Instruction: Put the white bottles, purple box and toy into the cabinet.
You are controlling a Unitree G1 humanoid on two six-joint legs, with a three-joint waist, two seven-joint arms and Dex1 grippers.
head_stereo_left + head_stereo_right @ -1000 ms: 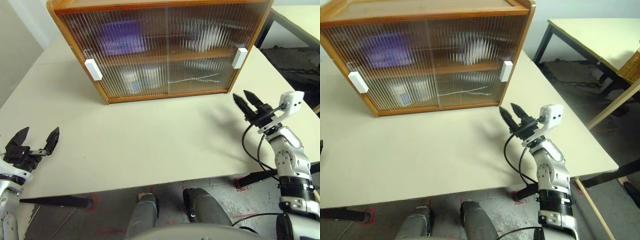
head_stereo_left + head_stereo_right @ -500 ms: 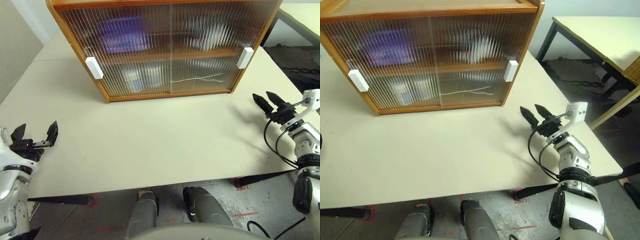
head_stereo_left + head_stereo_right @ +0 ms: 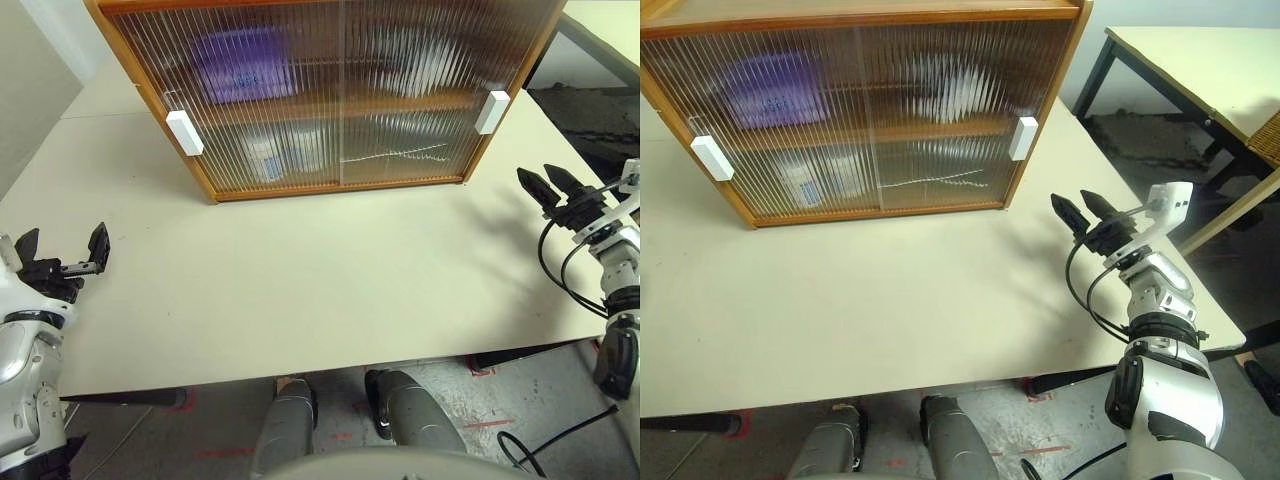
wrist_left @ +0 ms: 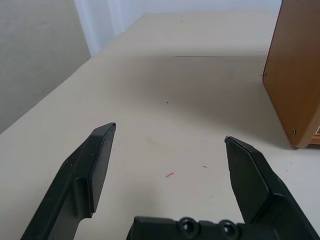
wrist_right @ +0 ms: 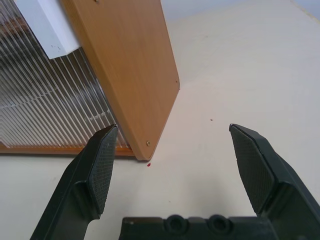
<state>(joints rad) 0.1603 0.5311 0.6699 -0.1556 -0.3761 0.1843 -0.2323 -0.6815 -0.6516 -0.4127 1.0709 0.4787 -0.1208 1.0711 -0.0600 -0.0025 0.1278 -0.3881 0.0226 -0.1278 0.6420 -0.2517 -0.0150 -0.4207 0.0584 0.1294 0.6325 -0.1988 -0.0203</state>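
We see the cabinet (image 3: 330,90) at the top of the frame, both ribbed doors closed, white handles at its left and right edges. The purple box (image 3: 240,65) shows blurred behind the glass, upper left shelf. White shapes behind the doors are too blurred to name as bottles or toy. The left gripper (image 3: 62,258) at the left edge is spread wide, empty. The right gripper (image 3: 1083,210) at mid-right has its fingers apart, empty, over the table (image 3: 300,280).

Stuff inside the cabinet (image 3: 330,100) is just smears behind the ribbed doors (image 3: 400,90): purple box (image 3: 240,65) up top, pale shapes elsewhere, can't tell which. Cabinet's top is cropped off.
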